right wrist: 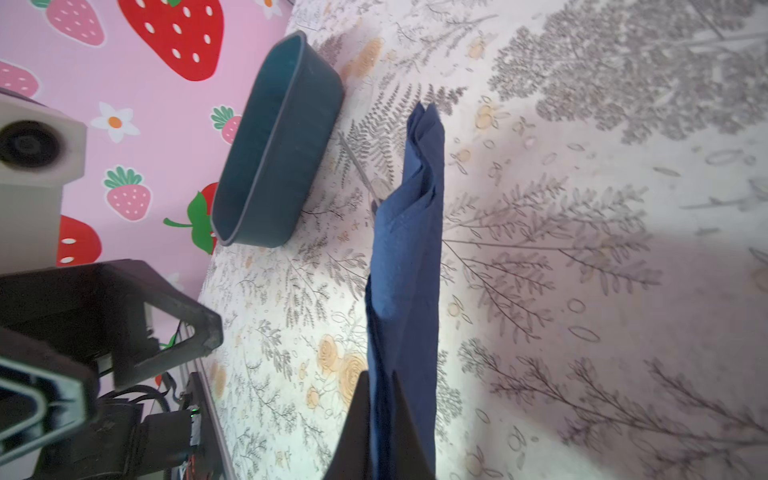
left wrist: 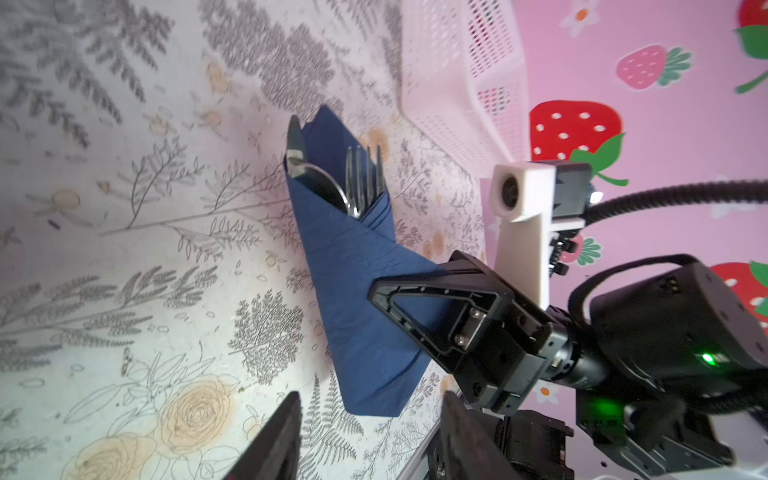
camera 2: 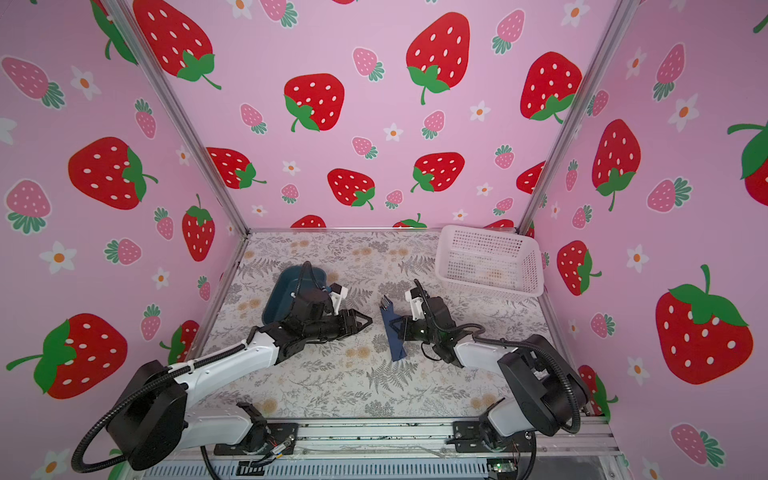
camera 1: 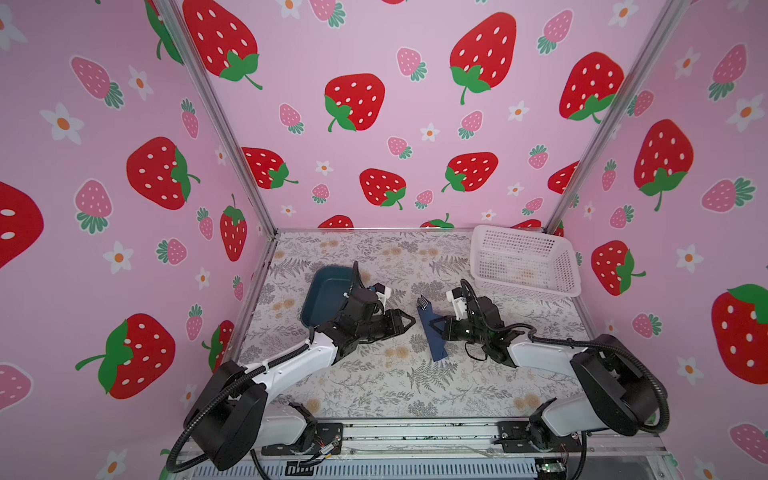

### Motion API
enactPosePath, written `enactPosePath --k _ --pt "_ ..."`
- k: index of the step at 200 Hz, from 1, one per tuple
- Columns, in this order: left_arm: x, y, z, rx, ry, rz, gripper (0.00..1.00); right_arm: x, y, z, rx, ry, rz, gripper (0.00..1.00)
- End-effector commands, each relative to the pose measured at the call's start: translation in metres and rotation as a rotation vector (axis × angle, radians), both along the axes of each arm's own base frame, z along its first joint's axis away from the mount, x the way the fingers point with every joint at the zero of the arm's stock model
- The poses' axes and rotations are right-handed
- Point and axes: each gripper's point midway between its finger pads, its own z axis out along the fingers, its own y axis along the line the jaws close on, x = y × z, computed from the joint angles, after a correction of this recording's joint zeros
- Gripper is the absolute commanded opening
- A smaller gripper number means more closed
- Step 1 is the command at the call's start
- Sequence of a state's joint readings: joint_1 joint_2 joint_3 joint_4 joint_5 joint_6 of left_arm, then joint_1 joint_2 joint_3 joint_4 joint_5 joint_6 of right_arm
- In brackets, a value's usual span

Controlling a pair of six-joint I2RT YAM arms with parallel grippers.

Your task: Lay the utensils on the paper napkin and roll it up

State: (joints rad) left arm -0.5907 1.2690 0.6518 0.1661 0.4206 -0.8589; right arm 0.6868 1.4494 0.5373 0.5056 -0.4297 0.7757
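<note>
The dark blue paper napkin [camera 1: 433, 334] [camera 2: 395, 334] is held up over mid-table, rolled into a narrow bundle around the utensils. Fork tines, a spoon bowl and a knife tip [left wrist: 358, 183] stick out of its far end [camera 1: 424, 302] [camera 2: 386, 302]. One grey utensil end [right wrist: 358, 163] also shows in the right wrist view beside the napkin [right wrist: 409, 249]. My right gripper [camera 1: 433, 326] [camera 2: 396, 326] [right wrist: 379, 380] is shut on the roll's right edge. My left gripper [camera 1: 409, 321] [camera 2: 368, 322] [left wrist: 371, 419] stands open just left of the napkin [left wrist: 353, 291], holding nothing.
A dark teal tub [camera 1: 322, 291] [camera 2: 279, 291] [right wrist: 274, 153] sits behind the left arm. A white mesh basket [camera 1: 524, 262] [camera 2: 490, 259] [left wrist: 461, 83] stands at the back right corner. Strawberry-print walls close in three sides.
</note>
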Motion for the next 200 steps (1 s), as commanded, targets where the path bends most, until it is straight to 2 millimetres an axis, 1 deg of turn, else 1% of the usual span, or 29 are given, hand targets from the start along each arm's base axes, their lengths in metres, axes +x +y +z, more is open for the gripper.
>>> enactPosePath --k 1,18,31,39,63,90,115,136,174,200 --pt "0.009 0.009 0.025 -0.086 -0.12 0.024 0.61 0.004 0.016 0.057 0.105 -0.11 0.069 0.05" --pt "0.012 0.018 0.036 -0.136 -0.157 0.032 0.65 0.005 0.021 0.079 0.122 -0.149 0.102 0.05" --pt "0.013 0.023 0.043 -0.171 -0.163 0.024 0.66 0.005 0.023 0.095 0.132 -0.173 0.124 0.05" --pt "0.014 0.026 0.047 -0.194 -0.158 0.016 0.69 0.004 0.025 0.104 0.141 -0.189 0.14 0.05" --pt "0.009 0.022 0.067 -0.277 -0.19 -0.083 0.71 0.001 0.03 0.127 0.164 -0.239 0.185 0.05" --pt "0.008 0.019 0.081 -0.333 -0.22 -0.147 0.73 -0.002 0.033 0.152 0.204 -0.283 0.216 0.05" --pt "0.014 0.018 0.089 -0.384 -0.211 -0.145 0.74 -0.005 0.036 0.169 0.237 -0.302 0.243 0.04" --pt "0.019 0.018 0.102 -0.428 -0.238 -0.138 0.75 -0.008 0.039 0.183 0.267 -0.307 0.275 0.04" --pt "0.026 0.014 0.115 -0.482 -0.223 -0.146 0.77 -0.009 0.042 0.209 0.321 -0.326 0.301 0.04" --pt "0.03 0.014 0.132 -0.55 -0.252 -0.141 0.77 -0.008 0.043 0.224 0.357 -0.331 0.303 0.04"
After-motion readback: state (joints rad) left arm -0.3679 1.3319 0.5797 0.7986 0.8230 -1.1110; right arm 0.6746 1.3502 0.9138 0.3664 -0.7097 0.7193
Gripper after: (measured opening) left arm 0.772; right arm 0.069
